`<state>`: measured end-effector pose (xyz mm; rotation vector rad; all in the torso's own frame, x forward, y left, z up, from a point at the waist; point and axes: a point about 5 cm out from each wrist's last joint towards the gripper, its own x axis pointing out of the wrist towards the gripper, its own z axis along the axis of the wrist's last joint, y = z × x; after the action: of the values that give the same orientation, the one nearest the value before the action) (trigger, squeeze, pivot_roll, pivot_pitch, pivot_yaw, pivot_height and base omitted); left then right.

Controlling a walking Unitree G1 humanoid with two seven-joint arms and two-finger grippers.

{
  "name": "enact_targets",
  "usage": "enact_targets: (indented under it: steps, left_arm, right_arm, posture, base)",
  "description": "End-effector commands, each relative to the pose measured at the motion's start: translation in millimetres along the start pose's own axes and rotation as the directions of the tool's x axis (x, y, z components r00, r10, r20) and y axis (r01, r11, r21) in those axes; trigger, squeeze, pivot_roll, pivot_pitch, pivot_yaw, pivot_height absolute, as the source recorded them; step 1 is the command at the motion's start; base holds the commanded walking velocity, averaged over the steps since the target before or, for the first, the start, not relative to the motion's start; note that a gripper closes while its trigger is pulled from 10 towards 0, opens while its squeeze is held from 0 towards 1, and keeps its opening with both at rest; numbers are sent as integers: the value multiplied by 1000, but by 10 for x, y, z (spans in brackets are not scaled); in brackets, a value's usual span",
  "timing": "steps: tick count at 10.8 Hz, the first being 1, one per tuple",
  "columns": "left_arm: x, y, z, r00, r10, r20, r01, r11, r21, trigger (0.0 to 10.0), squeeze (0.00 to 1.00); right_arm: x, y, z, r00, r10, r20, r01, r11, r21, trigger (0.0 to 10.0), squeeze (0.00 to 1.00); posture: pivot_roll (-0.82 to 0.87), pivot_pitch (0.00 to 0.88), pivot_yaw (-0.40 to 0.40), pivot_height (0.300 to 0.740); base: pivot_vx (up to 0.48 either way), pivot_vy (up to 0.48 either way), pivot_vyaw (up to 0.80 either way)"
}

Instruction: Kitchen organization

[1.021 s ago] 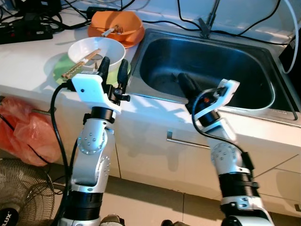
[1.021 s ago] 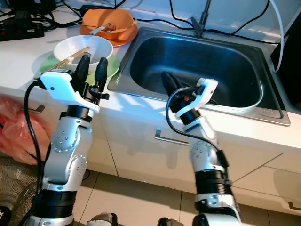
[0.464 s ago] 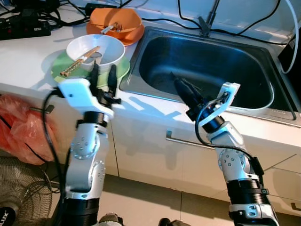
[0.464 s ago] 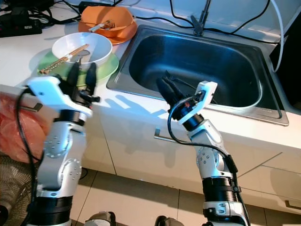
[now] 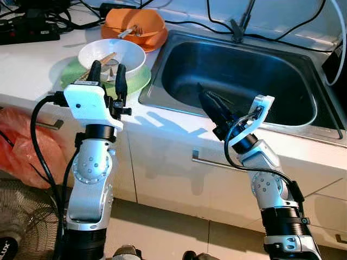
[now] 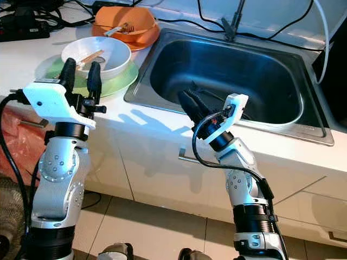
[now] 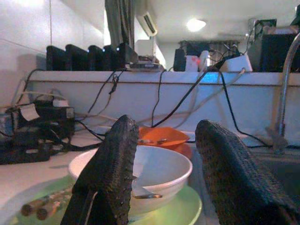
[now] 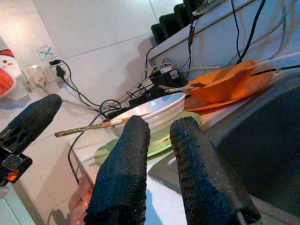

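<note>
A white bowl (image 5: pixel 111 54) with wooden chopsticks (image 5: pixel 100 60) and a spoon in it sits on a green plate (image 5: pixel 69 73) on the counter, left of the sink (image 5: pixel 238 76). My left gripper (image 5: pixel 107 71) hovers at the bowl's near rim, open and empty; the left wrist view looks between its fingers (image 7: pixel 117 173) at the bowl (image 7: pixel 154 171). Behind it an orange bowl (image 5: pixel 135 24) with cutlery rests on an orange plate. My right gripper (image 5: pixel 209 100) is over the sink's front edge, partly open and empty and pointing toward the white bowl (image 8: pixel 154 110).
Power strips and black cables (image 5: pixel 32 30) lie along the back of the counter. A tap (image 5: pixel 241 24) stands behind the sink. A cabinet handle (image 5: pixel 214 162) runs below the counter edge. A red bag hangs at the cabinet front and a fan (image 5: pixel 21 227) is on the floor at left.
My left gripper has moved left along the counter edge, to more squarely in front of the white bowl. The right gripper has turned slightly over the sink's front edge.
</note>
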<state>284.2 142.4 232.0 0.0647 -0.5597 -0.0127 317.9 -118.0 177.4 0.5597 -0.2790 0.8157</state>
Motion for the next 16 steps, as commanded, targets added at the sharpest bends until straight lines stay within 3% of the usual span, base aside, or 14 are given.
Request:
enact_targets:
  steps: [1, 4, 5, 8, 9, 14, 16]
  left_arm:
    - [17, -14, -40, 1000, -5, -9, 5, 1000, 16, 10000, 0]
    - [83, 19, -195, 999, -5, -51, 7, 999, 44, 10000, 0]
    - [101, 18, -197, 999, -7, -46, 9, 999, 41, 10000, 1000]
    - [120, 1, -201, 999, -9, -35, 11, 999, 53, 10000, 1000]
    - [133, -8, -222, 999, -10, -37, 12, 998, 65, 10000, 0]
    - [215, -51, -344, 997, -24, -76, 31, 995, 97, 10000, 0]
    - [308, -5, -403, 995, -8, -96, 24, 986, 168, 10000, 0]
  right_arm:
    - [-20, 5, 20, 1000, 6, 5, -6, 1000, 4, 10000, 0]
    - [-18, 12, -4, 1000, 1, 3, -1, 1000, 7, 10000, 0]
    - [-18, 12, -5, 1000, -1, 4, 1, 1000, 6, 10000, 0]
    - [-23, 12, -6, 1000, -6, 8, 6, 1000, 8, 10000, 0]
    - [-21, 11, -9, 1000, -5, 9, 5, 1000, 9, 10000, 0]
    - [-25, 14, -8, 1000, -6, 12, 6, 1000, 9, 10000, 0]
    - [-24, 15, -14, 1000, -6, 7, 6, 1000, 8, 10000, 0]
  posture:
    - [248, 127, -89, 740]
    - [242, 122, -83, 740]
    - [239, 121, -81, 740]
    - [239, 119, -79, 740]
    - [239, 115, -78, 740]
    - [229, 103, -75, 740]
    - [228, 107, -77, 740]
  base:
    - [0, 0, 0]
    - [0, 0, 0]
    - [0, 0, 0]
    - [0, 0, 0]
    - [0, 0, 0]
    - [0, 0, 0]
    - [0, 0, 0]
